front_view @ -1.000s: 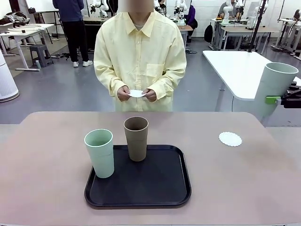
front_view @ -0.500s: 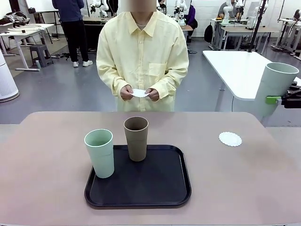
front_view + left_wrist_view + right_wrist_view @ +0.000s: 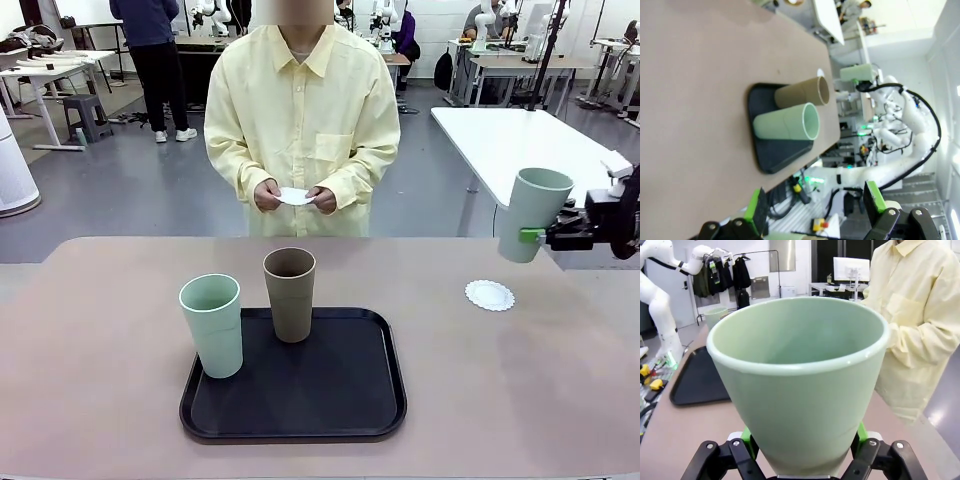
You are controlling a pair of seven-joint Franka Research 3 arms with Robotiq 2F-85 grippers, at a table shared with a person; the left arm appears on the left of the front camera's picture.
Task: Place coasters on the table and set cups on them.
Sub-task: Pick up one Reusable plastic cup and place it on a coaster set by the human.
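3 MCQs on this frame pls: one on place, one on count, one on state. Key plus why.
1. Where on the wide beige-pink table does the small round white lacy paper coaster lie?
A. Left side
B. Middle
C. Right side

2. How many of the tall tapered matte cups are pale mint green?
A. One
B. Two
C. Three

3. The right gripper is:
A. Open and empty
B. Shut on a mint cup held off the table
C. Shut on a coaster

Key:
1. C: in the front view the coaster lies bare near the table's right edge.
2. B: the standing mint cup is left of the brown cup, and the held mint cup is the second.
3. B: the green pads clamp the held mint cup's base, and it hangs clear of the tabletop.
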